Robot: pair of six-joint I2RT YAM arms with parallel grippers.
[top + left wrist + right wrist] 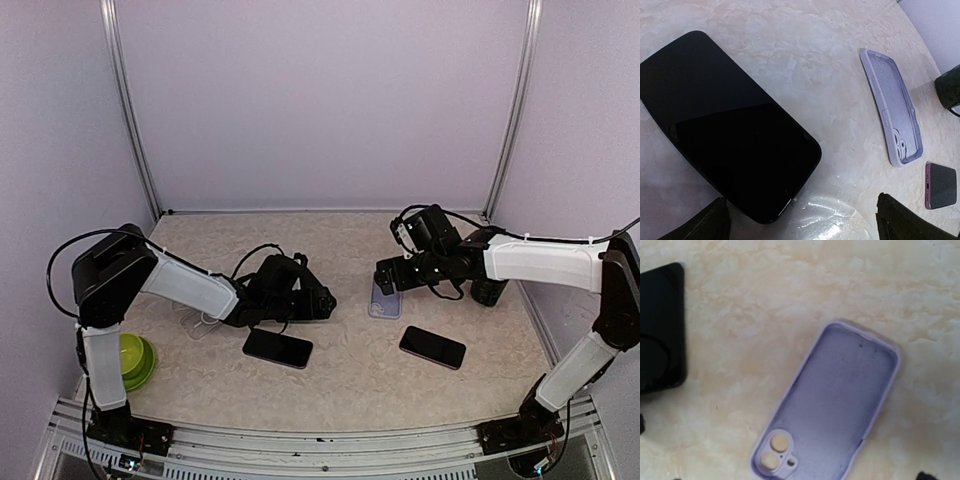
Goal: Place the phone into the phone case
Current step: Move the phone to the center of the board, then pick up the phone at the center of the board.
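A black phone (pixel 278 347) lies flat, screen up, near the table's middle; in the left wrist view the phone (pixel 715 125) fills the left half. My left gripper (pixel 322 302) hovers low just in front of it, open, its dark fingertips (pixel 910 220) at the bottom corners with nothing between them. The lavender phone case (pixel 384 298) lies hollow side up; the case (pixel 830 405) shows its camera cutout nearest me. My right gripper (pixel 386 276) hangs above the case's far end, open and empty. A second dark phone (pixel 432 347) lies right of centre, showing a pink edge (pixel 940 186).
A green bowl (pixel 135 360) sits at the near left by the left arm's base. A clear plastic piece (pixel 198 325) lies under the left arm. A black object (pixel 490 290) stands beside the right arm. Walls close in the back and sides.
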